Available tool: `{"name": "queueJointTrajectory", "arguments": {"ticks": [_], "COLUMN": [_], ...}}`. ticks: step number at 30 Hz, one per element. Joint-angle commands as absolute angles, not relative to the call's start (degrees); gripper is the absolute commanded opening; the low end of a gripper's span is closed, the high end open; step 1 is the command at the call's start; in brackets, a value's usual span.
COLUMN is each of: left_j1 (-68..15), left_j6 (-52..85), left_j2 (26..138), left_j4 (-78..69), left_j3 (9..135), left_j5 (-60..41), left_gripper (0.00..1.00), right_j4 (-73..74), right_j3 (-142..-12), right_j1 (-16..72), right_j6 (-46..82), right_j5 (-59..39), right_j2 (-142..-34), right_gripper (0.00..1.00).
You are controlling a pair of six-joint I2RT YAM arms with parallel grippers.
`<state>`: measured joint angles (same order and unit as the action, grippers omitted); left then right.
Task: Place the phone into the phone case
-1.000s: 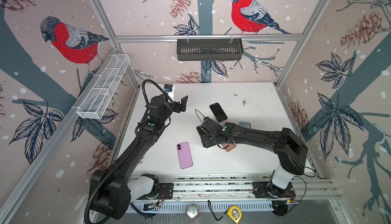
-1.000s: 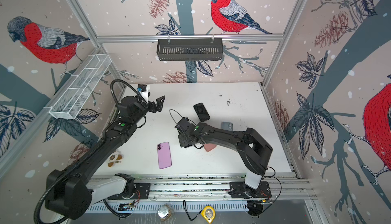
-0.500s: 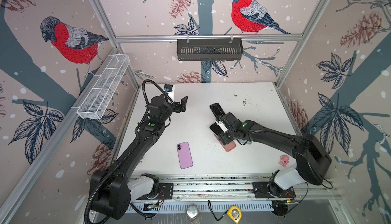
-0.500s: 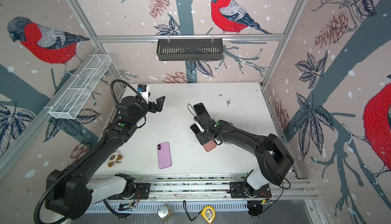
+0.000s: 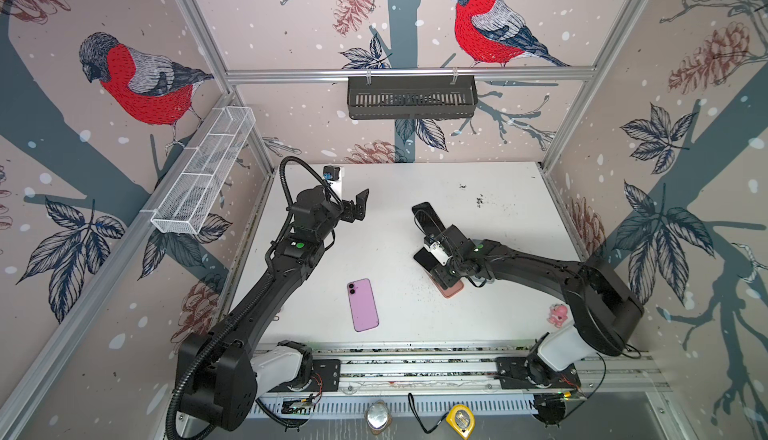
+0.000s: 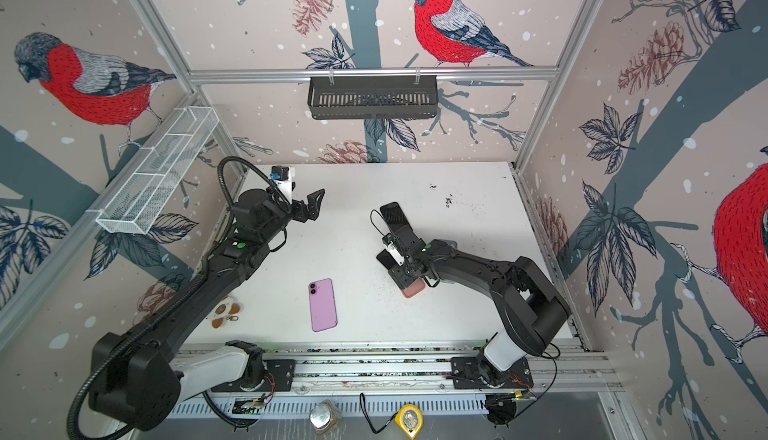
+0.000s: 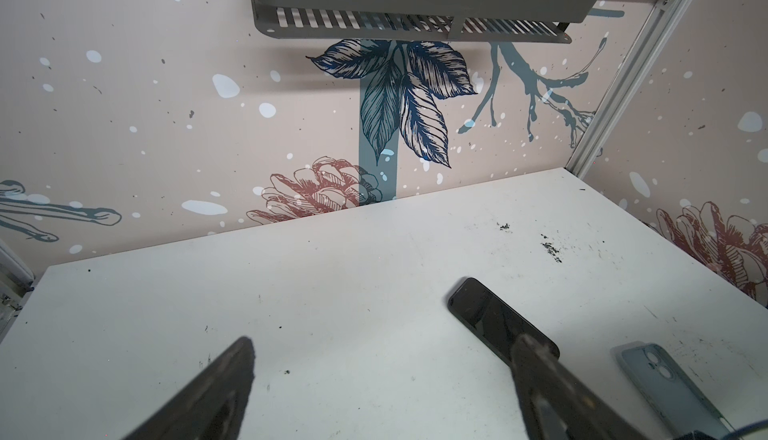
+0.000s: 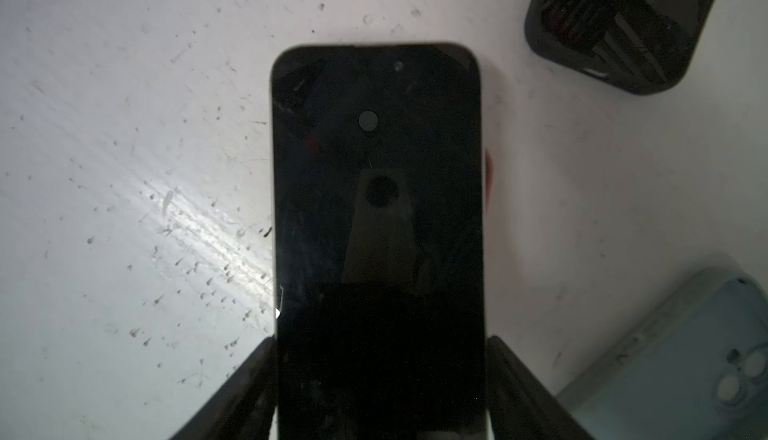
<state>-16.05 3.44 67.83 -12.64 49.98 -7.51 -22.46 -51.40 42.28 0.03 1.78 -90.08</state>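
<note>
Right gripper (image 5: 438,265) with phone (image 8: 376,218) shifted toward table (image 5: 415,184) right edge, now at pink case (image 5: 453,289); elbow swung out, exposing pink toy (image 5: 557,314).

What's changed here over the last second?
The right gripper, still clamped on the black phone, swung rightward in the top views with its arm and now holds it over the salmon phone case. Nothing was grabbed or released. The open left gripper, purple phone, other black phone and light blue case stayed put.
</note>
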Motion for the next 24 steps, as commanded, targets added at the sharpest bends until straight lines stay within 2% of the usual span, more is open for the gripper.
{"name": "queueJointTrajectory", "arguments": {"ticks": [1, 7, 16, 24], "left_j1": [-15.9, -15.9, -15.9, -16.0], "left_j6": [3.1, 3.1, 3.1, 3.1], "left_j2": [67.7, 67.8, 67.9, 67.9], "left_j4": [-14.6, -14.5, -14.5, -14.4], "left_j3": [50.0, 50.0, 50.1, 50.1], "left_j5": [-7.9, -7.8, -8.0, -7.9], "left_gripper": [0.96, 0.96, 0.96, 0.96], "right_j4": [-19.3, -18.9, -19.6, -21.0], "right_j3": [-51.2, -51.3, -51.9, -52.4], "right_j1": [42.0, 40.4, 37.9, 37.9], "right_j6": [-2.5, -2.3, -0.3, -0.3], "right_j5": [0.9, -1.0, -5.6, -5.8], "right_j2": [-90.1, -89.8, -89.9, -93.3], "right_gripper": [0.76, 0.91, 0.88, 0.88]}}
